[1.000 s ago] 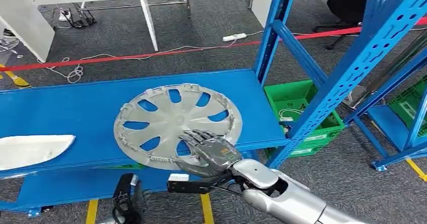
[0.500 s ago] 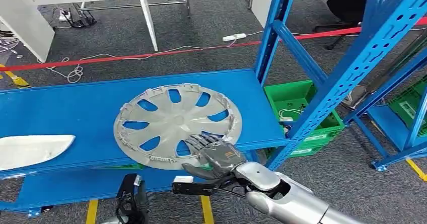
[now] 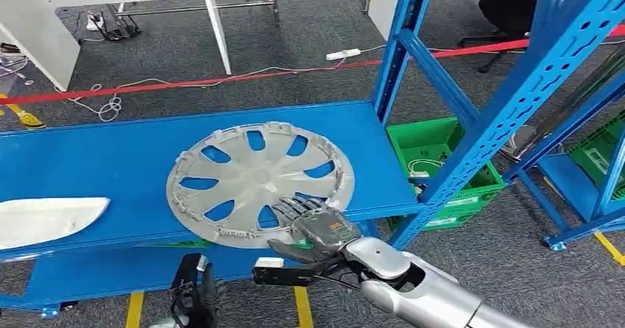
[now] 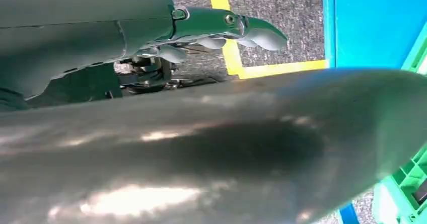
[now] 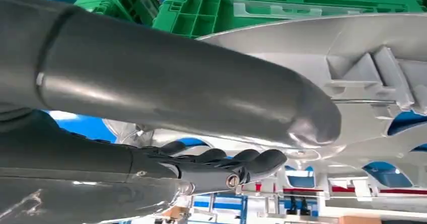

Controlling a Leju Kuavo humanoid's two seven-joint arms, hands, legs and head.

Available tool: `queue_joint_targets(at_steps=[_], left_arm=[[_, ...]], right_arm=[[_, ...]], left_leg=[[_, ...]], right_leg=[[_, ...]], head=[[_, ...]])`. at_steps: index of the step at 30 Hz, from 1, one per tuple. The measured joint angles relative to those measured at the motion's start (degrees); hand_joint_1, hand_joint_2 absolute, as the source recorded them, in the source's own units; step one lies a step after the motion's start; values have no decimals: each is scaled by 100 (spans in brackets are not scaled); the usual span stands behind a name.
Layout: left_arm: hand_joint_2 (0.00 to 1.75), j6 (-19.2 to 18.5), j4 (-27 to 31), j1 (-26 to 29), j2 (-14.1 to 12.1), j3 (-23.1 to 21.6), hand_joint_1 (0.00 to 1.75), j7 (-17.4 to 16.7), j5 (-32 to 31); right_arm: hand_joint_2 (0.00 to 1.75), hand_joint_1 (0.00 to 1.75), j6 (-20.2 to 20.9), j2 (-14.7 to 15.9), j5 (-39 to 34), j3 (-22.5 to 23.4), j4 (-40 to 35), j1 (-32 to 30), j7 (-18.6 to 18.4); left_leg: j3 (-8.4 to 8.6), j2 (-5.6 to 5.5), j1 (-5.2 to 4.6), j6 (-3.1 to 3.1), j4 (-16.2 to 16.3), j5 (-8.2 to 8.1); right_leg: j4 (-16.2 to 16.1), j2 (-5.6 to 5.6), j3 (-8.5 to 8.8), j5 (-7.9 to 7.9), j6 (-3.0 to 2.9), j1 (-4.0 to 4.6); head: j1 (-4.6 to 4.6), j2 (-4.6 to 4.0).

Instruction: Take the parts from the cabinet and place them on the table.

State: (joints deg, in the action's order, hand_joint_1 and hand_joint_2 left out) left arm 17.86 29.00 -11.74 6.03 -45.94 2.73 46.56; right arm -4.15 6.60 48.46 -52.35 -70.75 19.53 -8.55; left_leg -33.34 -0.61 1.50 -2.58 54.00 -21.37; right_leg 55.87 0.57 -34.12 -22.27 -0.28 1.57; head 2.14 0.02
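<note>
Head view, part: a silver wheel cover (image 3: 259,184) lies flat on the blue cabinet shelf (image 3: 110,158), its near edge hanging past the shelf's front lip, toward 6 o'clock.
Head view, right hand: the right hand (image 3: 313,228) sits at the cover's 5 o'clock rim, fingers laid on top of the rim, thumb below the edge; it does not yet grip the cover there.
Head view, left hand: the left hand (image 3: 193,298) hangs low at 6 o'clock, below the shelf front and apart from the cover; finger state cannot be told here.
Head view, surroundings: a white curved panel (image 3: 48,220) lies on the same shelf at 9 o'clock of the cover, well apart from it. Green crates (image 3: 435,162) sit on the floor at 3 o'clock, behind a blue rack upright (image 3: 508,99).
Left wrist view: the fingers (image 4: 252,30) lie close together and straight, holding nothing, above grey carpet and a yellow floor line (image 4: 236,65).
Right wrist view: the thick thumb (image 5: 211,100) is near the cover (image 5: 362,78); the dark fingers (image 5: 226,161) are open, not closed on it.
</note>
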Motion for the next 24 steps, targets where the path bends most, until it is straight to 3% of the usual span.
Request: queue_joint_targets(at_steps=[11,20,21,24], left_arm=[[0,-157,0,25,-33,0,0,-7,4],[0,114,0,-47,87,-4,0,-133,57],[0,101,0,-49,92,-9,0,-133,57],[0,122,-2,-63,120,-20,0,-136,57]], right_arm=[[0,0,-63,0,7,0,66,0,57],[0,0,-149,-83,92,0,289,8,70],[175,0,-111,-92,163,0,323,16,59],[175,0,-39,-149,269,-2,457,64,0]], left_leg=[[0,0,0,0,0,0],[-1,0,0,0,0,0],[-1,0,0,0,0,0],[0,0,0,0,0,0]], right_leg=[[0,0,0,0,0,0],[0,0,0,0,0,0],[0,-1,1,0,0,0],[0,-1,1,0,0,0]], head=[[0,-2],[2,-2],[0,-2],[0,0]])
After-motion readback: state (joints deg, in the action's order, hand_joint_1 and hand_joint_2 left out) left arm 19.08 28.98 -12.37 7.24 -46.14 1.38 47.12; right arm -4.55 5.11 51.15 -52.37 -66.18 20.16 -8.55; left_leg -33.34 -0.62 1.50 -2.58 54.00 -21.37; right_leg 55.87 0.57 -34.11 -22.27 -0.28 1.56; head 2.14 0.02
